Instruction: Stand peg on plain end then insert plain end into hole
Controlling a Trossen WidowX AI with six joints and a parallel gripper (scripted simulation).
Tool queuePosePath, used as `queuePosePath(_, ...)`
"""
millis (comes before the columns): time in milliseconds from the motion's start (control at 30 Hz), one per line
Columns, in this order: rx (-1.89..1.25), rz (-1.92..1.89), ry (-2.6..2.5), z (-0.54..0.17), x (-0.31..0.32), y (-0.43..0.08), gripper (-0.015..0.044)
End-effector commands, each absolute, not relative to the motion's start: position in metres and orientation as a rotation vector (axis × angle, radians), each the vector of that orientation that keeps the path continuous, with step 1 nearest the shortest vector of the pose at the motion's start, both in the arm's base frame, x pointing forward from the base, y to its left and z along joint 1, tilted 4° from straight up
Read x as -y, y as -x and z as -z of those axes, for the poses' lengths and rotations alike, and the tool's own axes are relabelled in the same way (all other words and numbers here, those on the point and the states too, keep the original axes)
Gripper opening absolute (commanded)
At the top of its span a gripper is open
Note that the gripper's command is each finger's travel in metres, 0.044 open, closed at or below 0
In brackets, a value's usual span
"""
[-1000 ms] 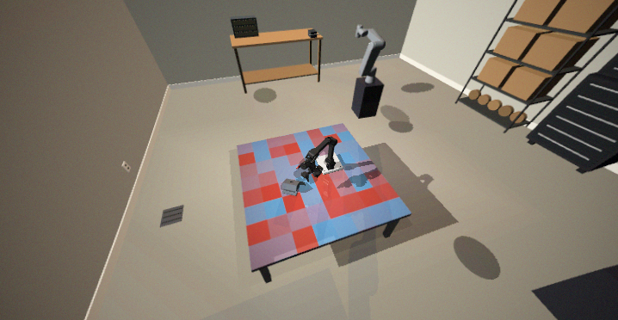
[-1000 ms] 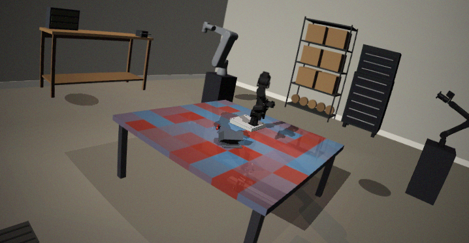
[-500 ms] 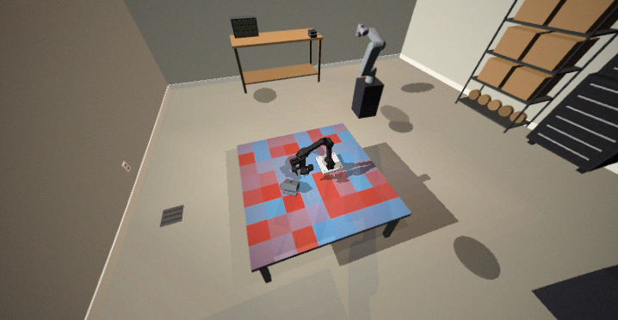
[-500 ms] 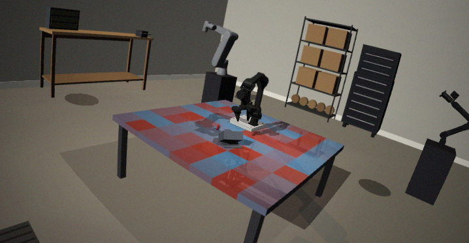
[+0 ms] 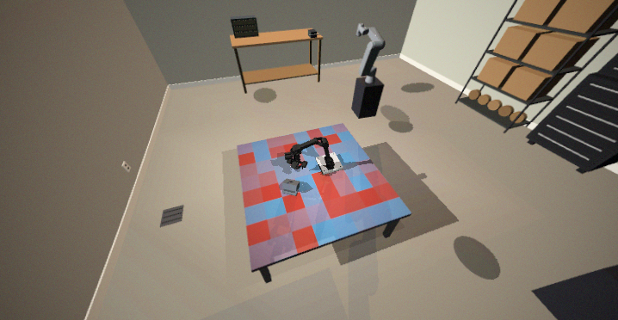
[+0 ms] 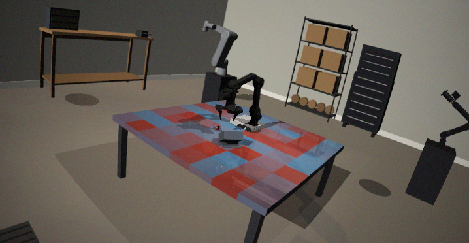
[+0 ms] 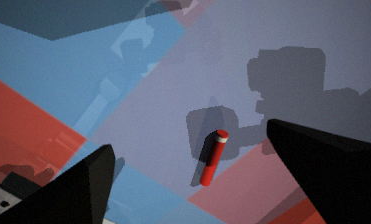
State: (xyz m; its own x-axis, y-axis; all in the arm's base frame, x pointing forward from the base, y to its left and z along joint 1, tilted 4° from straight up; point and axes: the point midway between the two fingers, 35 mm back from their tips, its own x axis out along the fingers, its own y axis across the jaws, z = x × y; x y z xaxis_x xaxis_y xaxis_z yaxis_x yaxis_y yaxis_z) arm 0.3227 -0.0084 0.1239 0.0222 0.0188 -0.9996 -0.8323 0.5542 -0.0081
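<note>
The red peg [image 7: 214, 159] [image 6: 217, 127] lies on its side on the table; its white band is near the end that is farther up in the wrist view. In the top view the peg is hidden or too small to make out. My gripper [image 7: 191, 138] [image 6: 227, 119] is open and empty. It hangs above the table with its fingers pointing down, and in the wrist view the peg shows between and beyond the fingertips. The grey sloped panel [image 5: 290, 187] [image 6: 230, 136] stands apart from the peg. A small dark hole shows on its top face in the top view.
The arm's white base plate [image 5: 322, 167] [image 6: 236, 122] is on the table [image 5: 358, 224] [image 6: 183, 156], beside the panel and the gripper. A workbench, a shelf with boxes and other arms on pedestals stand away from the table.
</note>
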Motion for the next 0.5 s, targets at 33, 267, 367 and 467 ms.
queuePosePath(33, -1.489, -0.655, 0.673, -0.112, 0.043, -0.322, 0.044)
queuePosePath(267, -1.601, -0.494, 0.543, -0.096, 0.093, -0.313, 0.044)
queuePosePath(367, -1.604, -0.489, 0.539, -0.095, 0.094, -0.313, 0.044)
queuePosePath(467, -1.604, -0.489, 0.539, -0.092, 0.094, -0.314, 0.044)
